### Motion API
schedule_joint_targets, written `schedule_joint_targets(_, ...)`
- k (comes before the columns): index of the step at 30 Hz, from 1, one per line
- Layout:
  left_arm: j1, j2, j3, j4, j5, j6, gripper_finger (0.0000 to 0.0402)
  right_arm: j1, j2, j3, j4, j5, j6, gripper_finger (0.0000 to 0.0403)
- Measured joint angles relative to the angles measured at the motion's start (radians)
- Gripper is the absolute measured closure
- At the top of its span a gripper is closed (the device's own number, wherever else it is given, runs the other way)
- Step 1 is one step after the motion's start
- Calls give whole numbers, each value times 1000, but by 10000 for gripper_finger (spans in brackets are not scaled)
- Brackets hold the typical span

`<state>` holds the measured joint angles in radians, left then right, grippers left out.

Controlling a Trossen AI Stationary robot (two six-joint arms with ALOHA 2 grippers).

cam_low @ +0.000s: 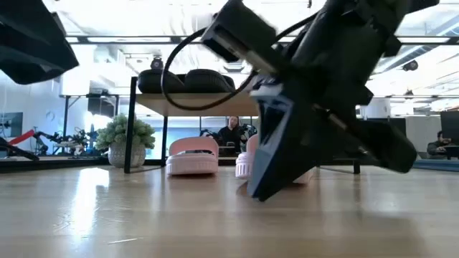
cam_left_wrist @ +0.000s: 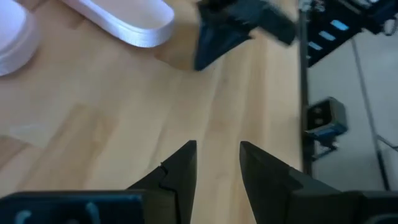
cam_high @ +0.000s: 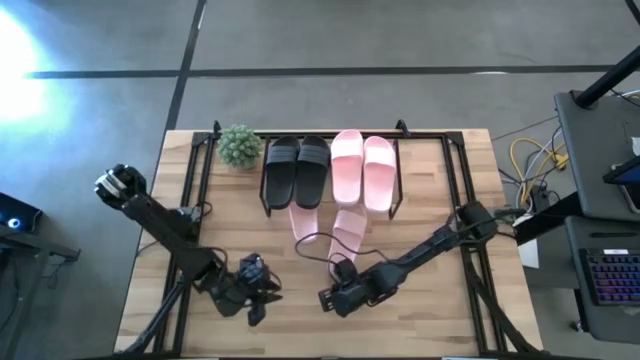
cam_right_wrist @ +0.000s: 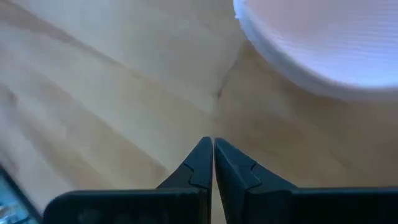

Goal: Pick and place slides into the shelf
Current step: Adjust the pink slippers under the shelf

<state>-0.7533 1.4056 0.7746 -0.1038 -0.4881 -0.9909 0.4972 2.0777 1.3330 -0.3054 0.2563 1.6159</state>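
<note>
On the shelf (cam_high: 401, 175) top lie two black slides (cam_high: 297, 170) and two pale pink slides (cam_high: 362, 170), side by side. Two more pink slides (cam_high: 305, 225) (cam_high: 350, 228) rest sole-down under it, on the lower level, heels sticking out toward the near edge; the low view shows them below the plank (cam_low: 192, 156). My left gripper (cam_high: 262, 295) (cam_left_wrist: 217, 152) is open, well above the table near the front edge. My right gripper (cam_high: 328, 300) (cam_right_wrist: 213, 149) is shut, close above the wood just near of a pink slide's heel (cam_right_wrist: 323, 43).
A small potted plant (cam_high: 239, 146) stands at the shelf's left end. Bare tabletop (cam_high: 430, 310) stretches on both sides of the grippers. The right arm (cam_low: 323, 93) fills much of the low view. People sit in the room behind the table.
</note>
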Motion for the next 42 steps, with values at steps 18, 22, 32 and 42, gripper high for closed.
schedule_joint_targets(18, -31, 13, -1, -13, -35, -42, 295, -130, 26, 92, -490, 328, -4, 392)
schedule_joint_targets(22, -32, 13, -2, -12, -43, -42, 295, -194, 25, 95, -522, 332, -5, 392)
schedule_joint_targets(32, -32, 13, -18, -69, -120, -202, 295, -23, -86, 170, -522, 349, -150, 392)
schedule_joint_targets(42, 164, 33, -85, -213, -355, -229, 295, 186, -166, 196, -559, 460, 29, 392)
